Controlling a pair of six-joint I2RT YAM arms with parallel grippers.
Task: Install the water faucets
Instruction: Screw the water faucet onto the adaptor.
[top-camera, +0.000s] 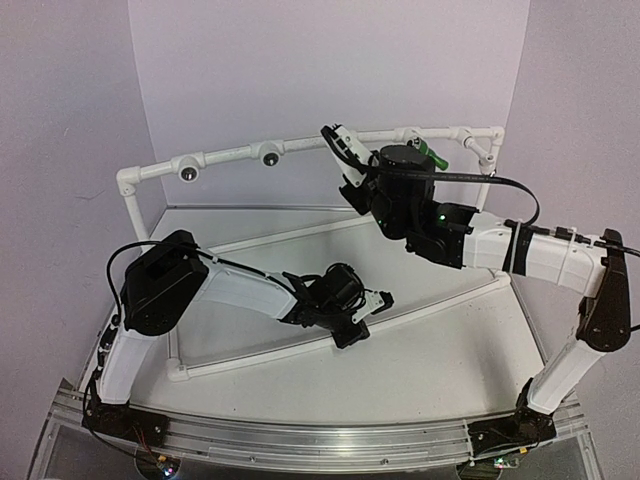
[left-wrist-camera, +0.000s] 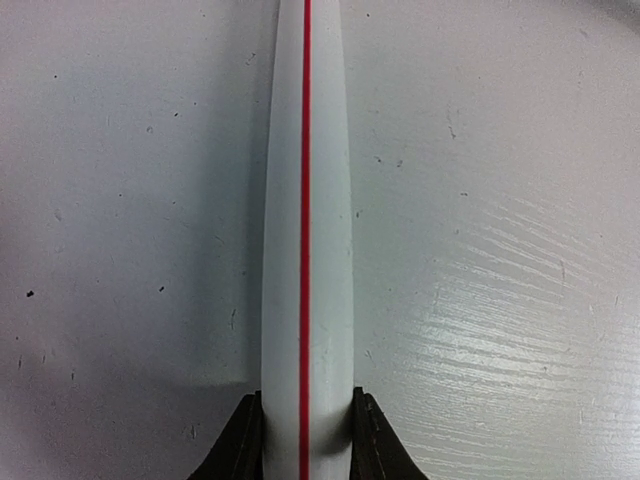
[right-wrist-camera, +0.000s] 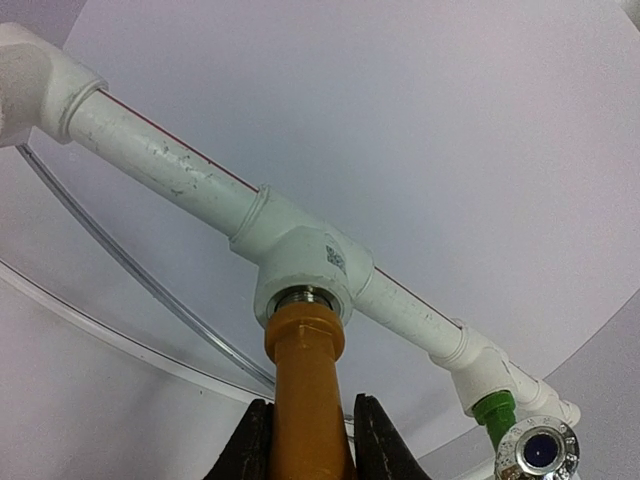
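The yellow-orange water faucet (right-wrist-camera: 305, 390) stands between the fingers of my right gripper (right-wrist-camera: 308, 440), which is shut on its body. Its threaded metal end sits in the mouth of a white tee fitting (right-wrist-camera: 300, 255) on the upper pipe. The green faucet (right-wrist-camera: 494, 410) (top-camera: 432, 155) hangs from the fitting further right on that pipe, with its silvery end (right-wrist-camera: 538, 450) towards the camera. In the top view my right gripper (top-camera: 335, 138) is raised to the upper rail and hides the orange faucet. My left gripper (left-wrist-camera: 307, 440) (top-camera: 380, 298) is shut on a white pipe with a red stripe (left-wrist-camera: 305, 200) lying low on the table.
The white pipe frame (top-camera: 230, 155) runs along the back, with two dark round sockets (top-camera: 187, 172) (top-camera: 269, 157) on its left half. Its lower rails (top-camera: 450, 297) lie on the white table. A thin grey strip (right-wrist-camera: 120, 262) passes behind the orange faucet, along the table's back edge.
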